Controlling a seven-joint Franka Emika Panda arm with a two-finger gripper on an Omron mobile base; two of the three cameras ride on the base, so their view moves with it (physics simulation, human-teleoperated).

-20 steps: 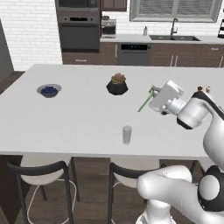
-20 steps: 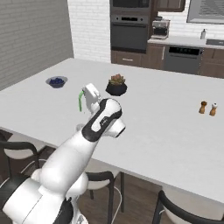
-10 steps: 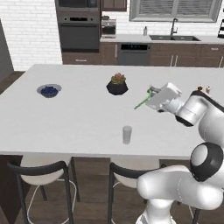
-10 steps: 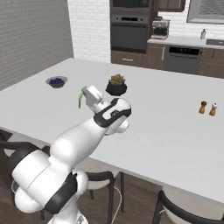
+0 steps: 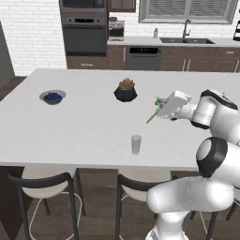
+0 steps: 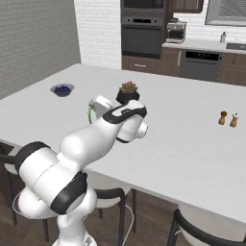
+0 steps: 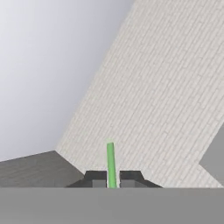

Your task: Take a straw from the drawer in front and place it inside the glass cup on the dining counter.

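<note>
With the pincer [image 5: 161,108] clamped on the straw [image 5: 153,115] above the bench [image 5: 89,126], the carry is under way, and the next move calls for lining it up over the glass cup [image 5: 136,144].

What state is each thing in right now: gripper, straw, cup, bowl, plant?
Gripper: shut on the straw, above the counter.
Straw: held, tilted, not in the cup.
Cup: upright, empty.
Bowl: upright, holding something dark blue.
Plant pot: upright.
</note>
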